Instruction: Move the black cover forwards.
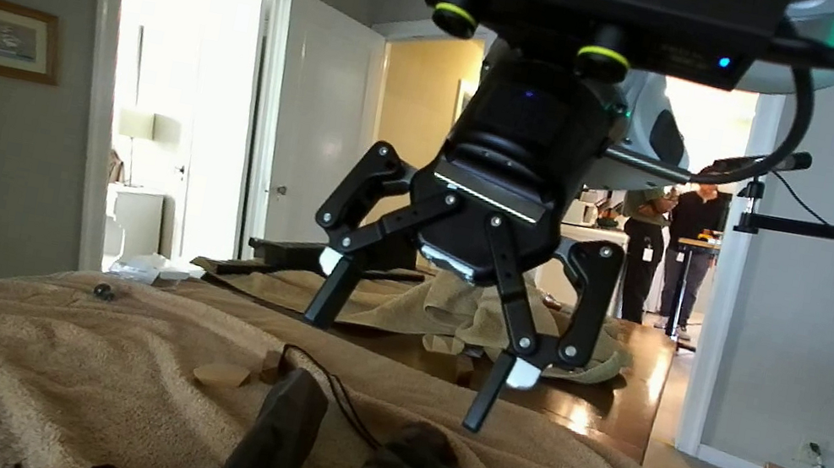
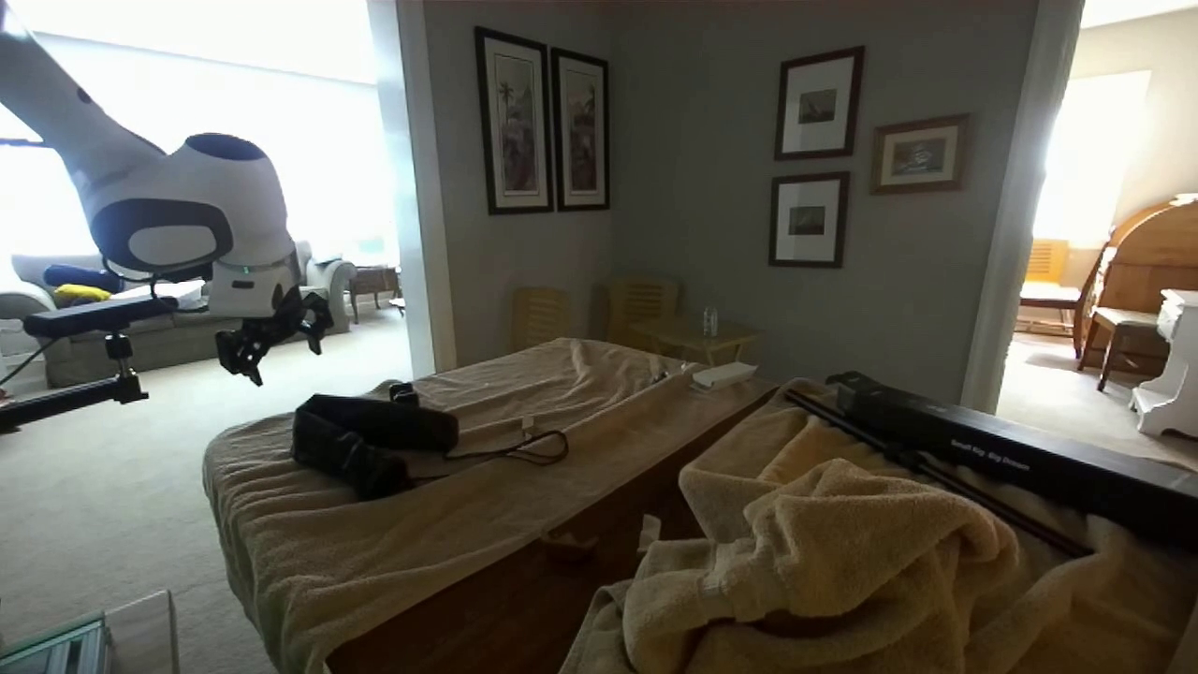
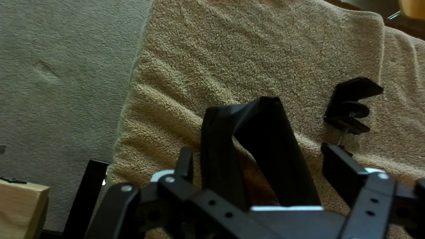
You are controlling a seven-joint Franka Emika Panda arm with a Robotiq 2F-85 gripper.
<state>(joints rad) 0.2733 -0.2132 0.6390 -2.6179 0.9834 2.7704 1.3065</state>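
Beige towel (image 3: 259, 53) over worktop (image 1: 642, 358) | black cover (image 3: 270, 149) bent on it; clamp (image 3: 352, 109) right, wrist view | end effector (image 1: 394, 376) raised clear, jaws spread

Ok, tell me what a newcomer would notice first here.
Probably the fingers, spread wide and looming near the middle of an exterior view. Next, the black cover, sharply bent on the tan cloth in the wrist view. Then the heaped towel, lower right in an exterior view, with a long black box near it.
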